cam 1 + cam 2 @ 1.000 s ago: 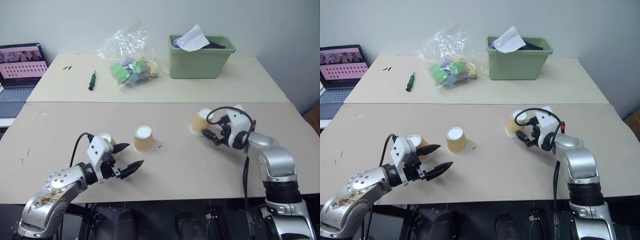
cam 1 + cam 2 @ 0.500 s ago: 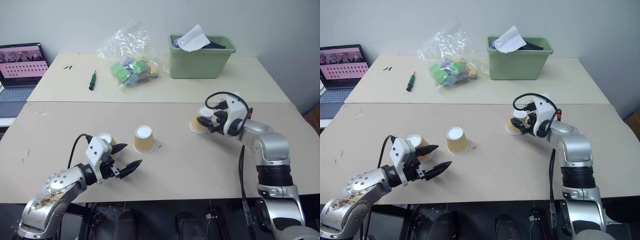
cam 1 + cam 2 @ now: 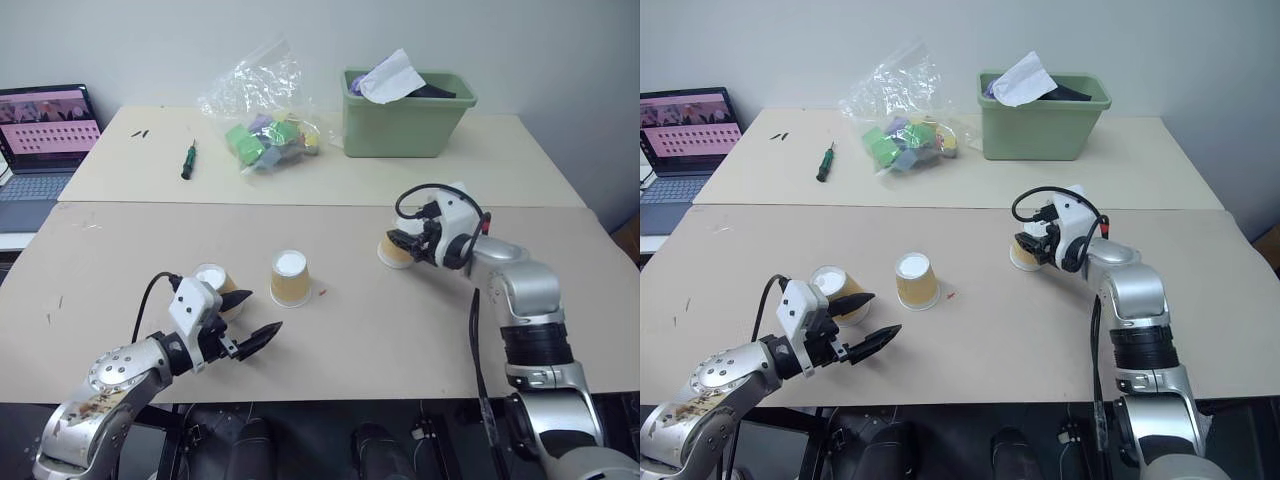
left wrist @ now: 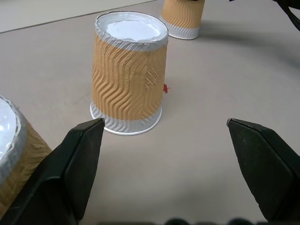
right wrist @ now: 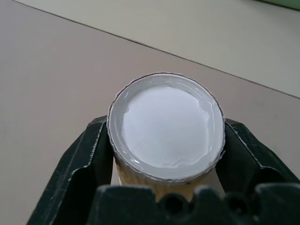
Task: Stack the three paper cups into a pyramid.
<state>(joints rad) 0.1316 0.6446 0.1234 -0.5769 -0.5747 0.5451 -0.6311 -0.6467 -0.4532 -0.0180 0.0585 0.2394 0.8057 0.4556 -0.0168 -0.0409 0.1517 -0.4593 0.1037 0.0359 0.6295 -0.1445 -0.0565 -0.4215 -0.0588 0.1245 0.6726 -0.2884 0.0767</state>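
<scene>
1. The left gripper (image 4: 164,159) has its two black fingers (image 4: 77,159) spread wide apart with nothing between them.
2. Just beyond the gripper, an upside-down paper cup (image 4: 129,77) with wavy ribbed orange sides stands upright on the tan table (image 4: 225,79), white base up.
3. A tiny red speck (image 4: 165,88) lies on the table beside this cup.
4. A second cup (image 4: 11,154) sits close against one finger, partly cut off.
5. A third cup (image 4: 183,16) stands farther away.
</scene>
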